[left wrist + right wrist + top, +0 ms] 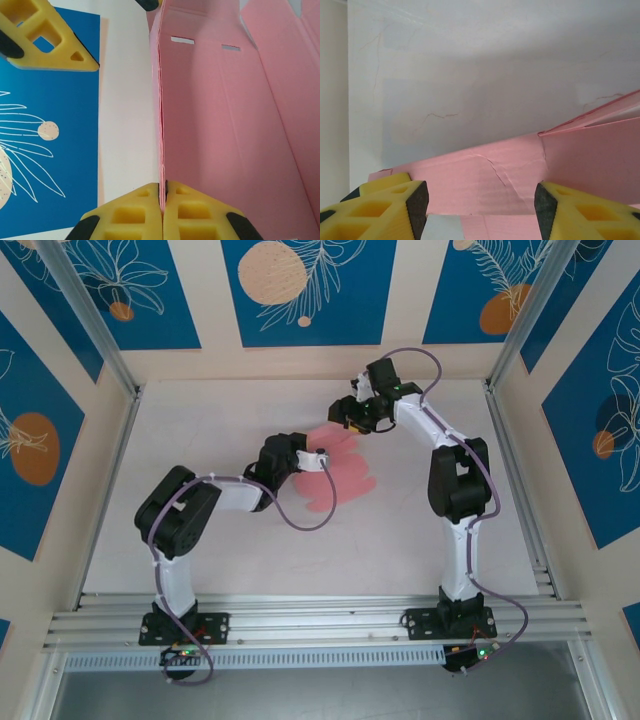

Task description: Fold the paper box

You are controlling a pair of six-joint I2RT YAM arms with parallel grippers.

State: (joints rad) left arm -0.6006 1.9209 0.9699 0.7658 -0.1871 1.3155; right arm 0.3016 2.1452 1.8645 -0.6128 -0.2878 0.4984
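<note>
The paper box (338, 476) is a pink card sheet, partly folded, lying mid-table. My left gripper (318, 455) is shut on its left side. In the left wrist view the yellow pads (131, 216) pinch a doubled upright edge of the paper box (225, 125), which has two small slots near the top. My right gripper (350, 418) hangs over the box's far edge. In the right wrist view it (480, 200) stands open, a creased pink flap (485, 172) lying between its fingers (395, 205) without touching either pad. One right finger (47, 37) also shows in the left wrist view.
The white table (220, 550) is walled by cream panels with blue leaf pictures (50, 125). Aluminium posts (95, 325) stand at the back corners. A metal rail (320, 620) runs along the near edge by the arm bases.
</note>
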